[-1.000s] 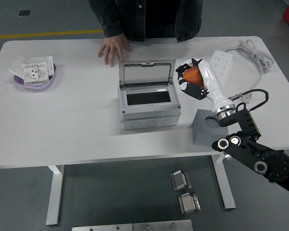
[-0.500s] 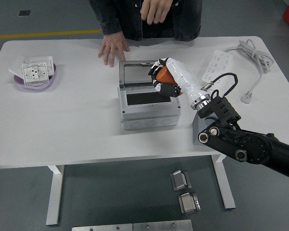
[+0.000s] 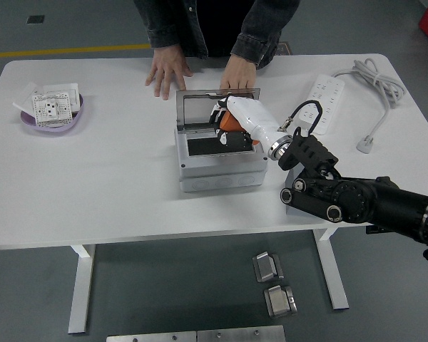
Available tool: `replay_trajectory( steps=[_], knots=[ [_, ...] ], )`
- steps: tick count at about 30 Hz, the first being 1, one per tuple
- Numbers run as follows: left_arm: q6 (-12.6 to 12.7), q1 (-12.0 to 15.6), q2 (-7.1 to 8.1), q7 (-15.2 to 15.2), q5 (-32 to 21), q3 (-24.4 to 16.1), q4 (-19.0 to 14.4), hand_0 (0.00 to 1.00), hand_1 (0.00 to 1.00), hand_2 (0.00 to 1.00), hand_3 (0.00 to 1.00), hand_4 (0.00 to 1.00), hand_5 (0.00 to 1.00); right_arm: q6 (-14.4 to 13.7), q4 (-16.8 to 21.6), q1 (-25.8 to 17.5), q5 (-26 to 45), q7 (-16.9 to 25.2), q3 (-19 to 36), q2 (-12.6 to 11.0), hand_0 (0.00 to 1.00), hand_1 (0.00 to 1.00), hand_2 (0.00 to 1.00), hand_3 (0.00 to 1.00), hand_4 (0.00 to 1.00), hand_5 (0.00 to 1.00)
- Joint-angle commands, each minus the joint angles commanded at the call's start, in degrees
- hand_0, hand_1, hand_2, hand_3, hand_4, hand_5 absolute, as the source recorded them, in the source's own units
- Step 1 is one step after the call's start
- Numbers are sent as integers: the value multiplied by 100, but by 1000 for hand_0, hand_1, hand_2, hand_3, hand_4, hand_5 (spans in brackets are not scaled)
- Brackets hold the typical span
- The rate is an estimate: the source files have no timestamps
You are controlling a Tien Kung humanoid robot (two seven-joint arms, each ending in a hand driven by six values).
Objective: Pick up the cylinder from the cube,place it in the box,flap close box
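Observation:
My right hand, white with black fingers, is shut on the orange cylinder and hovers over the open grey box, above its dark inside. The box's clear lid stands upright at the back. The grey cube is mostly hidden behind my right forearm, right of the box. My left arm is out of view.
A person stands at the far side with both hands flat on the table, one hand behind the box's left, the other just behind the lid. A purple dish with sockets sits far left. A white power strip and cable lie at the right.
My right hand carried the orange cylinder leftward from above the cube to over the box's opening. The person's second hand came down onto the table behind the lid.

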Motion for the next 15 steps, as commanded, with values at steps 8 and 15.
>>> replay_trajectory(
  steps=[8, 15],
  knots=[
    [25, -19, 24, 92, 196, -109, 7, 654, 656, 626, 641, 579, 566, 628, -306, 232, -248, -141, 237, 277, 2, 77, 288, 252, 42, 27],
    [29, -35, 27, 111, 243, -128, 5, 653, 656, 627, 641, 577, 568, 1012, -432, 297, -352, -94, 263, 309, 2, 84, 306, 281, 43, 21]
  ],
)
